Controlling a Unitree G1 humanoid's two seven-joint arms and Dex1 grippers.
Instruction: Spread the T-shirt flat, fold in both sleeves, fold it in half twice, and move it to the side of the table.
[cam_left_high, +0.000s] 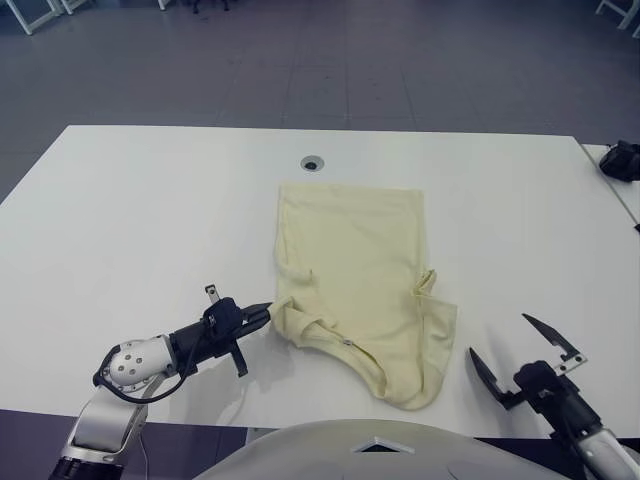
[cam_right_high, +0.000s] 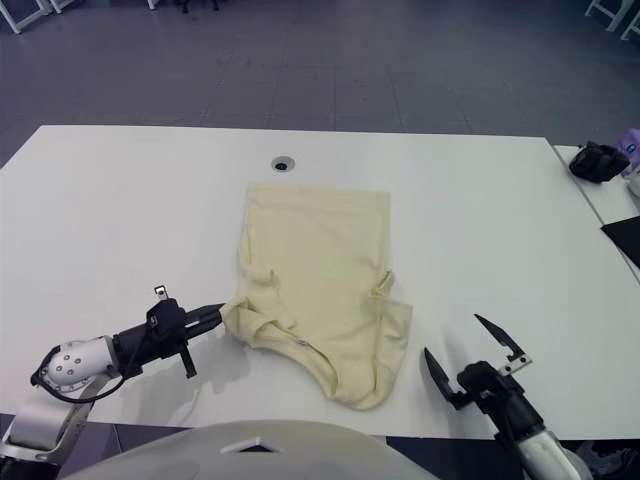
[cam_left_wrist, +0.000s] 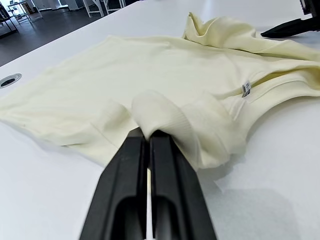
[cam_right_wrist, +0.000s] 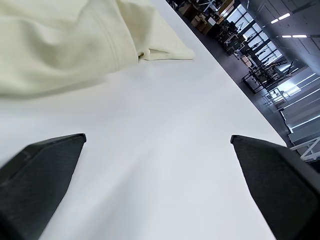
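Observation:
A pale yellow T-shirt (cam_left_high: 350, 270) lies crumpled on the white table (cam_left_high: 140, 220), its far part flat and its near part bunched in folds with a small tag showing. My left gripper (cam_left_high: 266, 313) is at the shirt's near left corner, shut on a rolled fold of the fabric (cam_left_wrist: 165, 112), with the fingertips (cam_left_wrist: 160, 137) pressed together. My right gripper (cam_left_high: 498, 335) hovers open over bare table just right of the shirt's near right edge, and nothing lies between its wide-spread fingers (cam_right_wrist: 40, 165).
A round cable hole (cam_left_high: 313, 162) sits in the table beyond the shirt. A black object (cam_left_high: 620, 160) lies on a neighbouring table at the far right. Bare table spreads to the left and right of the shirt. The near table edge runs close under both grippers.

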